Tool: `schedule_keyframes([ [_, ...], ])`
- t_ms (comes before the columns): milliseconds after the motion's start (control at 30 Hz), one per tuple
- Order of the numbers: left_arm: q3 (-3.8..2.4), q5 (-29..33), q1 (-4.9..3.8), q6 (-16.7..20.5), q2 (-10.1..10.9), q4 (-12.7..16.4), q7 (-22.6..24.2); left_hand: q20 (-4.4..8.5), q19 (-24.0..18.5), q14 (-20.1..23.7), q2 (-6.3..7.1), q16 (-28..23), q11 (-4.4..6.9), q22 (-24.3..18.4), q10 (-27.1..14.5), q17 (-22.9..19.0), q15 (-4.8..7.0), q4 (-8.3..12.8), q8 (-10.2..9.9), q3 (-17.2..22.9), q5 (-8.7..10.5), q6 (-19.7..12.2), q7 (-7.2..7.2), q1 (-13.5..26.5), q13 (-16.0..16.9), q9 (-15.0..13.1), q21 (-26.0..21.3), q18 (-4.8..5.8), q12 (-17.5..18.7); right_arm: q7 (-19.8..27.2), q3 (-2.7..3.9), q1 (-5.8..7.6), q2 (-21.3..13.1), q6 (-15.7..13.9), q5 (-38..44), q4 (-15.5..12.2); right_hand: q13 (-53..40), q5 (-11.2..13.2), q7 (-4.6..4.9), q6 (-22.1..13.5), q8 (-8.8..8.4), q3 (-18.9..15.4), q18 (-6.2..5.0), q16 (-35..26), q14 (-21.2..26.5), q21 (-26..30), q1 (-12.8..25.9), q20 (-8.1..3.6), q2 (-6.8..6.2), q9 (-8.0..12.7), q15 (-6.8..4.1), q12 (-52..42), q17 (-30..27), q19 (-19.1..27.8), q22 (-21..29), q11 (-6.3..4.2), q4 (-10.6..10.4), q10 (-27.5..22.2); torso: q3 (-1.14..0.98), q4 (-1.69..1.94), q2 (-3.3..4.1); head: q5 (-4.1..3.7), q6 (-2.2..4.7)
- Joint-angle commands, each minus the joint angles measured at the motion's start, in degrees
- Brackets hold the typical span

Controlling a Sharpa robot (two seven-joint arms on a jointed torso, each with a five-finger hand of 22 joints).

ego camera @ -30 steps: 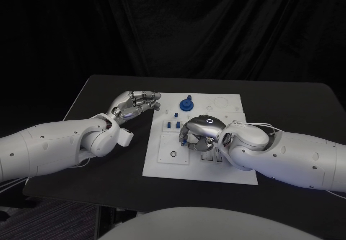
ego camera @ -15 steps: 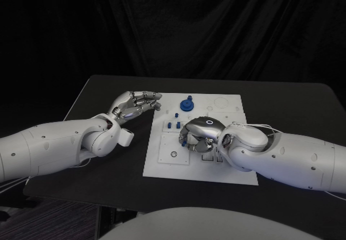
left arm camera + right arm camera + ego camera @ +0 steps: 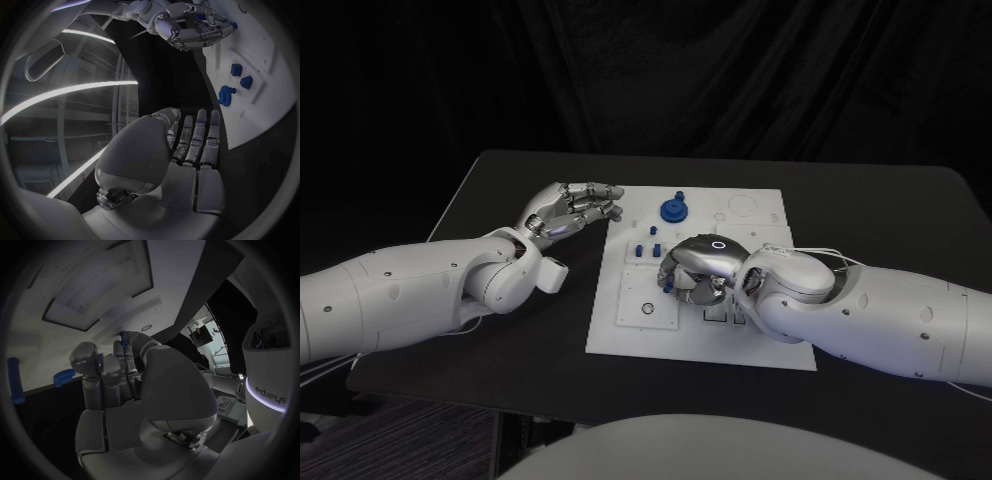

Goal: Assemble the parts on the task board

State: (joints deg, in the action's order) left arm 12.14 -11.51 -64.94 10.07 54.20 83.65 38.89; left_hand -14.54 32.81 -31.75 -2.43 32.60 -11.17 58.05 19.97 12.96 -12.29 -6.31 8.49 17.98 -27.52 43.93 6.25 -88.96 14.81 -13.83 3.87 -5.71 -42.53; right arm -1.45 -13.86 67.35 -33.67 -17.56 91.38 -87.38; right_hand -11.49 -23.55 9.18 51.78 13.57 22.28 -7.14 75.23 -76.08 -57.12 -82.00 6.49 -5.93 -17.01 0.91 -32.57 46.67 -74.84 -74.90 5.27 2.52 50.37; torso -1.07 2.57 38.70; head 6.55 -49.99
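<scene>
The right hand is curled down over the middle of the task board, apparently working a small blue part; whether it grips one I cannot tell. The left hand hovers empty, fingers loosely curled, at the board's edge on the counter, likely waiting clear. The blue round part and small pegs sit on the board's far half.

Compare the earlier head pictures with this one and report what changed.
Almost nothing visibly changed. The right hand stays curled over the middle of the task board, having crept at most a touch. The left hand still hovers at the board's left edge, and the blue parts lie where they were.
</scene>
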Motion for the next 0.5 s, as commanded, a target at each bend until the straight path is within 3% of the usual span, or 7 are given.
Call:
schedule_keyframes([
  [33,-0.05,0.19,0.11,-0.77,-0.12,0.02,5.86,0.05,-0.33,-0.12,-0.37,0.19,-0.11,-0.02,0.39,-0.04,-0.06,-0.12,0.24,0.29,-0.25,-0.01,0.45,0.08,-0.05,0.07,0.14,-0.58,0.21,-1.3,-0.09,-0.33,0.04,2.17,-0.04,0.13,0.84,4.28,0.5,-4.52,-3.58,-0.81,-0.07,-0.62,1.2,2.28,1.83,0.89,-1.09,1.6,1.22,2.12,-1.45,1.32,-4.61,1.58,-1.32,-4.98,0.0,0.0,-0.01,-0.03,-0.01],
  [133,-0.05,0.19,0.13,-0.77,-0.13,-0.01,5.8,0.05,-0.36,-0.12,-0.38,0.19,-0.12,-0.01,0.39,-0.08,-0.07,-0.1,0.23,0.36,-0.27,-0.05,0.46,0.09,-0.1,0.08,0.14,-0.56,0.24,-0.95,-0.09,-0.34,0.08,2.28,-0.04,0.19,0.97,5.89,-0.14,-6.33,-5.06,-1.41,-0.24,-0.77,1.82,3.35,2.09,1.52,-1.48,2.36,1.62,2.51,-1.98,1.81,-4.3,2.14,-1.69,-6.8,0.0,0.01,-0.01,-0.08,-0.01],
  [233,-0.05,0.19,0.14,-0.78,-0.16,-0.06,5.74,0.05,-0.36,-0.12,-0.38,0.19,-0.12,-0.01,0.39,-0.08,-0.07,-0.1,0.23,0.36,-0.27,-0.05,0.46,0.09,-0.1,0.08,0.14,-0.56,0.24,-0.61,-0.09,-0.35,0.13,2.24,-0.04,0.25,1.15,10.15,-1.73,-11.0,-8.16,-4.62,-0.65,-1.15,3.43,5.9,2.57,2.63,-1.58,4.31,2.56,2.86,-3.42,3.02,-3.57,3.09,-2.81,-11.69,0.0,-0.01,-0.01,-0.09,-0.01],
  [367,-0.05,0.19,0.17,-0.77,-0.19,-0.11,5.63,0.05,-0.38,-0.12,-0.39,0.2,-0.13,0.0,0.39,-0.11,-0.08,-0.06,0.22,0.42,-0.29,-0.08,0.47,0.09,-0.14,0.09,0.15,-0.56,0.26,-0.23,-0.09,-0.36,0.14,1.95,-0.04,0.32,1.08,11.0,-2.41,-13.46,-9.12,-6.65,-0.8,-1.13,3.98,6.71,2.32,2.96,-1.34,5.57,2.85,2.24,-3.78,3.27,-3.37,3.34,-3.39,-13.17,0.02,-0.01,-0.02,-0.16,-0.01],
  [500,-0.05,0.19,0.19,-0.77,-0.17,-0.14,5.55,0.05,-0.38,-0.12,-0.39,0.2,-0.13,0.0,0.39,-0.11,-0.08,-0.06,0.22,0.42,-0.29,-0.08,0.47,0.09,-0.14,0.09,0.15,-0.56,0.26,-0.14,-0.09,-0.36,-0.11,1.34,-0.04,0.2,1.05,11.39,-2.44,-13.94,-9.32,-8.36,-1.06,-1.53,5.09,8.42,1.83,3.24,-1.03,6.24,3.14,1.68,-5.07,4.1,-2.94,3.63,-3.85,-14.68,-0.01,-0.04,-0.04,-0.23,-0.01],
])
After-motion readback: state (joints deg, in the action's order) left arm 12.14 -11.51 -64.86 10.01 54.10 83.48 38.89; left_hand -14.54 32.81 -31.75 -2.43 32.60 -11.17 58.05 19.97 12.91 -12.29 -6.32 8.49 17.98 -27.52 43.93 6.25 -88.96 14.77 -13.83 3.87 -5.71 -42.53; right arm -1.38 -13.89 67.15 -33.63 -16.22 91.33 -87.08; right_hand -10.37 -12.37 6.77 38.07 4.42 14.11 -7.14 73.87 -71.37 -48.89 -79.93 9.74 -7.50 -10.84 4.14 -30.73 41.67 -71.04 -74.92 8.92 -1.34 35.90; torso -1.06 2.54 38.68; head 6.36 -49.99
